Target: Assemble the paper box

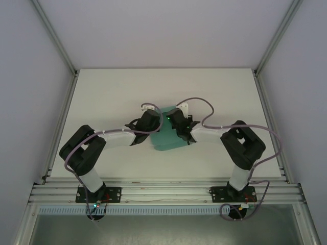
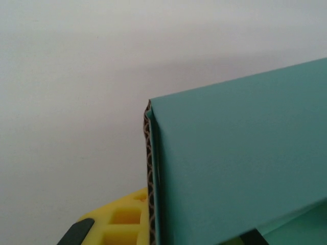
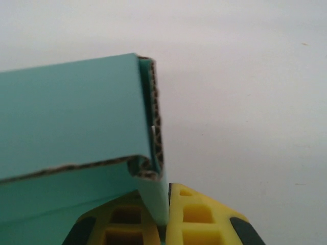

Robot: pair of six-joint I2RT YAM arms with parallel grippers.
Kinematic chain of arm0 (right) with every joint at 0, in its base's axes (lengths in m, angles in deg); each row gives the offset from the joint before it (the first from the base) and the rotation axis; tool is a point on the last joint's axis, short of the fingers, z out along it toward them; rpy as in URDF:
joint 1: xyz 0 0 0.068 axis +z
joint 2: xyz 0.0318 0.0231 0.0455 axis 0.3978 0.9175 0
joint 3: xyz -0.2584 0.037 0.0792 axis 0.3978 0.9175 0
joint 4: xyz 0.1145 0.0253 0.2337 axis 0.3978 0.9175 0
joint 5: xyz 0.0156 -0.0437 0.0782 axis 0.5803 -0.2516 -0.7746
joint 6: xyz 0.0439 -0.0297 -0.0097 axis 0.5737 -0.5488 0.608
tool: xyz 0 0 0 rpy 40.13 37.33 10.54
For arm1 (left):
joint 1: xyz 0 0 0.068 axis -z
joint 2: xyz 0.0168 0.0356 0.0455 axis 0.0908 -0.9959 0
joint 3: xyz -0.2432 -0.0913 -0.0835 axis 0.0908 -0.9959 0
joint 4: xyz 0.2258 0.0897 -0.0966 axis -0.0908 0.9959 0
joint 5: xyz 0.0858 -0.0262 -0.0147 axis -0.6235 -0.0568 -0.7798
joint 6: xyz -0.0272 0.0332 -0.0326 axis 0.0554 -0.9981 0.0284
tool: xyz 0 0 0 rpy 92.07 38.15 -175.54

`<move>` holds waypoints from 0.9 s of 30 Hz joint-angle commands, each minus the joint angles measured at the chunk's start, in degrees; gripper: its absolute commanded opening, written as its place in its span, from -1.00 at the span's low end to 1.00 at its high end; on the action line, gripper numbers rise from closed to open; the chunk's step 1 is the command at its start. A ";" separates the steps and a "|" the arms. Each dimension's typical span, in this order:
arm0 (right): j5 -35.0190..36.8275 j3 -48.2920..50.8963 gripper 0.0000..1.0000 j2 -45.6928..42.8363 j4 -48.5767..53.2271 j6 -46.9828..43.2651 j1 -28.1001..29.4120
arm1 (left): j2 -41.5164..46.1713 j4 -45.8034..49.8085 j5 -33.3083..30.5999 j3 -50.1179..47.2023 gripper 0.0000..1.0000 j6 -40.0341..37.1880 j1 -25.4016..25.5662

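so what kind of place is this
Most likely a robot lab test cell: a white table boxed in by aluminium rails and plain white walls, with the left arm and right arm bolted at its near edge, both at a teal paper box.

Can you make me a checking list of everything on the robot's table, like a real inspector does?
surface: plain white table.
job's things: teal paper box in the middle of the table, partly folded, wavy cardboard edges showing.
clutter: nothing seen.
grippers: left claw shut on the box's wall; right claw shut on a box flap.
cables: purple-grey cables loop along both arms.
surroundings: white walls, metal frame.
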 commanded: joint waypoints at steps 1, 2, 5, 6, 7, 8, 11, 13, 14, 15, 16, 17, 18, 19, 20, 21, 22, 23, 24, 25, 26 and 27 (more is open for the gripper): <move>22.65 -4.33 -1.00 4.31 16.37 15.37 -2.16 | 0.21 3.10 -1.64 0.31 -1.00 2.67 0.24; 24.00 -5.36 -1.00 5.43 18.95 17.30 -2.17 | 0.21 3.14 -1.60 0.28 -1.00 2.76 0.21; 26.00 -7.61 -1.00 7.98 22.30 18.91 -2.23 | -0.18 4.16 -2.25 0.81 -1.00 2.68 0.25; 25.61 -7.27 -1.00 8.18 21.16 18.20 -2.18 | -0.53 4.58 -2.52 1.14 -1.00 2.60 0.25; 23.31 -5.40 -1.00 7.91 15.19 13.44 -2.30 | -0.85 5.25 -2.68 1.57 -1.00 2.49 0.25; 20.60 -3.33 -1.00 7.22 9.60 10.42 -2.26 | -1.13 5.68 -2.72 1.95 -1.00 2.46 0.25; 6.48 4.23 -0.76 4.41 -8.71 0.90 -3.34 | -1.55 5.48 -1.91 2.03 -1.00 1.99 0.25; -2.08 7.58 -0.63 2.90 -16.60 -2.59 -4.42 | -1.55 4.95 -1.59 1.82 -1.00 1.64 0.25; -4.92 8.49 -0.58 2.29 -18.54 -3.50 -4.95 | -1.55 4.74 -1.32 1.76 -1.00 1.54 0.25; -7.12 9.02 -0.56 1.78 -19.79 -4.35 -5.39 | -1.64 4.68 -1.23 1.80 -1.00 1.34 0.25; -8.94 9.20 -0.55 1.43 -20.04 -5.80 -5.71 | -1.73 4.80 -1.23 1.88 -1.00 1.27 0.25; -10.23 9.21 -0.53 1.12 -20.07 -7.18 -5.88 | -1.77 4.90 -1.15 1.96 -1.00 1.17 0.25; -10.76 9.24 -0.53 0.81 -19.94 -8.01 -5.93 | -1.98 4.80 -1.01 2.01 -1.00 0.96 0.26; -11.38 9.42 -0.53 0.50 -20.20 -8.66 -6.09 | -2.07 4.73 -0.87 2.04 -1.00 0.77 0.25; -12.58 9.74 -0.53 0.19 -20.82 -9.27 -6.22 | -2.14 4.56 -0.68 1.98 -1.00 0.67 0.25; -13.82 10.00 -0.52 -0.14 -21.20 -9.81 -6.46 | -2.25 4.46 -0.49 1.99 -1.00 0.48 0.25; -15.16 10.16 -0.49 -0.46 -21.65 -10.57 -6.61 | -2.18 4.44 -0.35 2.04 -1.00 0.48 0.25; -16.00 10.39 -0.48 -0.75 -22.03 -11.08 -6.86 | -2.21 4.29 -0.24 1.89 -1.00 0.40 0.24; -15.74 10.35 -0.47 -0.96 -22.15 -10.85 -6.99 | -2.25 4.29 -0.08 1.91 -1.00 0.39 0.21; -16.03 10.26 -0.47 -1.00 -22.12 -10.83 -7.27 | -2.24 4.22 0.07 1.95 -1.00 0.24 0.25; -16.42 10.27 -0.48 -1.14 -22.28 -10.84 -7.54 | -2.28 4.20 0.17 1.97 -1.00 0.04 0.25; -15.93 10.18 -0.57 -1.13 -22.42 -10.33 -7.88 | -2.36 4.44 0.17 2.19 -1.00 0.11 0.25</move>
